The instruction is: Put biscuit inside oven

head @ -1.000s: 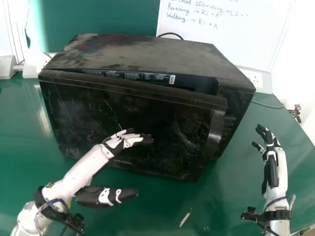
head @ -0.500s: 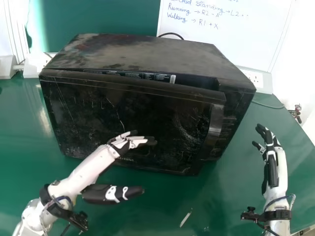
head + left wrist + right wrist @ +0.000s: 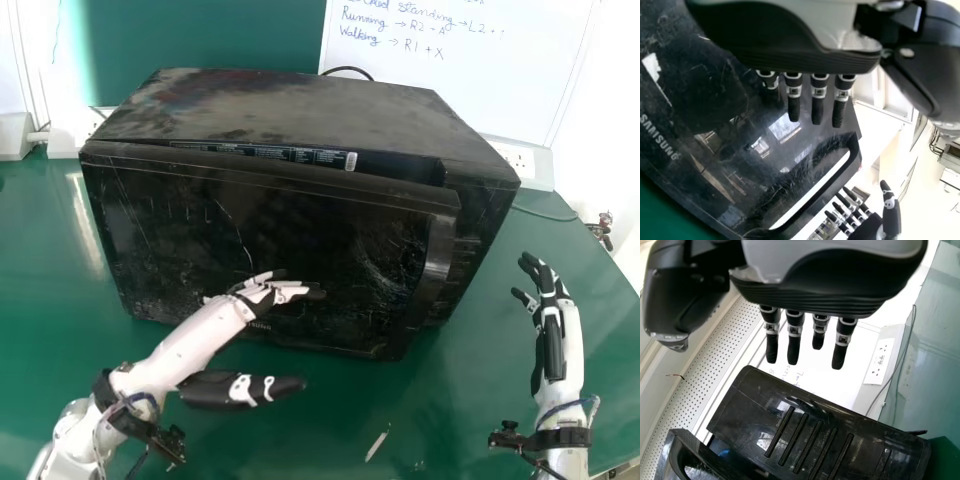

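- Here, the oven [image 3: 290, 110] sits on the table [image 3: 45, 260], door [image 3: 160, 230] ajar, inside hidden.
- Left hand [image 3: 262, 292]: fingers straight, empty, before the door; touch unclear.
- Right hand [image 3: 553, 330]: loosely open, empty, beside the oven.

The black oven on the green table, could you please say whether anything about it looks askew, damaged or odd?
Its door stands slightly ajar, out of line with the body, exposing a label strip along the top. The door's face is also scratched and scuffed near the handle.
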{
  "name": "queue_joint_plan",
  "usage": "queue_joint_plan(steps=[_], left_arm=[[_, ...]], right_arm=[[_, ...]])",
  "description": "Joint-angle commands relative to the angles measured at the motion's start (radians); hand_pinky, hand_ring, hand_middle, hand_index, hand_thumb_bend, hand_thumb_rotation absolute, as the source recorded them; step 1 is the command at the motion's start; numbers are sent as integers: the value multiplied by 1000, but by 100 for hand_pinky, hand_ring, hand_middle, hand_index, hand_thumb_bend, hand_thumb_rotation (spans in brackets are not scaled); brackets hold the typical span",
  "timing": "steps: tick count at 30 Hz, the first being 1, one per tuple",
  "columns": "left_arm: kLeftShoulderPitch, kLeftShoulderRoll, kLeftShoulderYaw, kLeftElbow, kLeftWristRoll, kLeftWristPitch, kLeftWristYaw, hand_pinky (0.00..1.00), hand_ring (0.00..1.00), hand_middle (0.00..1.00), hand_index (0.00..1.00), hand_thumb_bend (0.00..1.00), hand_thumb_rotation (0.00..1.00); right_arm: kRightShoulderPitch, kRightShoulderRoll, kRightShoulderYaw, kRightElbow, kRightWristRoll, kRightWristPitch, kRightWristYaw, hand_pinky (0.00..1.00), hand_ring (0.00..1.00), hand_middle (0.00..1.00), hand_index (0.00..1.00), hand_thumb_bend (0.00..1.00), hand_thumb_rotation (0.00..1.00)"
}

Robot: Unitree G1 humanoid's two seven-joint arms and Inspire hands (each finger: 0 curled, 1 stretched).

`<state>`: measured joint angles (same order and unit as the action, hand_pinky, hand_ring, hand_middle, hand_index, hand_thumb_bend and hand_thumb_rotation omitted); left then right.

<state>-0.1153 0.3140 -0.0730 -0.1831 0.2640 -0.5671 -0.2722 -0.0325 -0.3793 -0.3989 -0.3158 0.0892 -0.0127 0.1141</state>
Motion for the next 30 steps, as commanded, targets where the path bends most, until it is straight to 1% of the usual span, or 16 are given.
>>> queue_joint_plan(steps=[1, 11, 15, 18, 24, 30], left_arm=[[-13, 8, -22, 14, 4, 12, -7, 95, 92, 94, 89, 84, 100], [-59, 13, -53, 66, 20, 18, -6, 94, 92, 94, 89, 83, 100], [-75, 12, -58, 74, 35, 24, -1, 94, 91, 94, 89, 83, 100], [-86, 10, -62, 78, 47, 28, 4, 94, 91, 94, 90, 83, 100], [-99, 12, -66, 58, 92, 78, 9, 94, 92, 95, 91, 85, 100], [-114, 16, -68, 43, 123, 122, 12, 97, 94, 97, 91, 84, 100]], right_arm=[[3, 10, 0, -9, 4, -7, -7, 84, 93, 88, 85, 84, 90], [2, 21, 5, -11, -9, -17, -11, 84, 91, 86, 84, 87, 89], [0, 23, 5, -8, -1, -24, -7, 84, 92, 87, 85, 84, 89], [2, 22, 5, -11, -5, -21, -9, 84, 92, 87, 85, 85, 89], [0, 24, 2, -9, 4, -23, -6, 85, 91, 87, 84, 84, 88], [-1, 23, 4, -7, -4, -23, -9, 84, 91, 86, 84, 85, 88]])
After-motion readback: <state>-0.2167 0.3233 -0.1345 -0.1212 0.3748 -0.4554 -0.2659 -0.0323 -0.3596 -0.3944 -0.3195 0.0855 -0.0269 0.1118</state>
